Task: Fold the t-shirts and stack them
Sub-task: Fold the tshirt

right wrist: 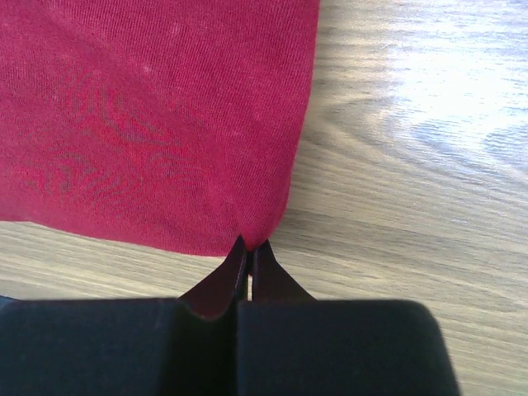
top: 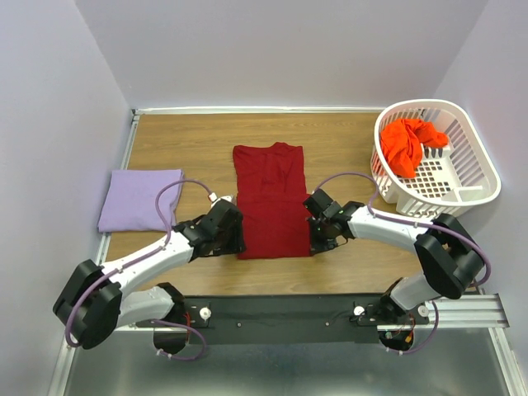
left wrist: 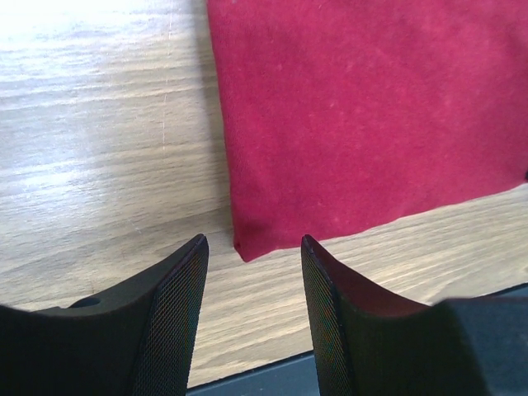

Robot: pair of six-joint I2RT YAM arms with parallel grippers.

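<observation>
- The crimson t-shirt [top: 272, 202] is laid flat at the middle of the wooden table [top: 181, 140], narrowed to a long strip with the collar at the far end; folding it is judged to be the step in hand, at the point where the near hem is grasped.
- The right gripper [right wrist: 250, 246] is seen pressed together on the near right corner of the shirt, with a pinch of cloth held between its tips; the left gripper [left wrist: 252, 243] is held wide apart with nothing grasped, the near left corner lying just between its fingertips.
- The next move is judged to call for the left fingers to be closed on that corner; the hem would then be lifted evenly by both arms and carried toward the collar, so that the strip is halved without skew.
- Three t-shirts are counted: the crimson one; one lavender t-shirt [top: 139, 200], folded to a rectangle at the left; one orange-red t-shirt [top: 411, 144], crumpled in the white lattice laundry basket [top: 441, 169] at the far right.
- One basket and two grippers are counted.
</observation>
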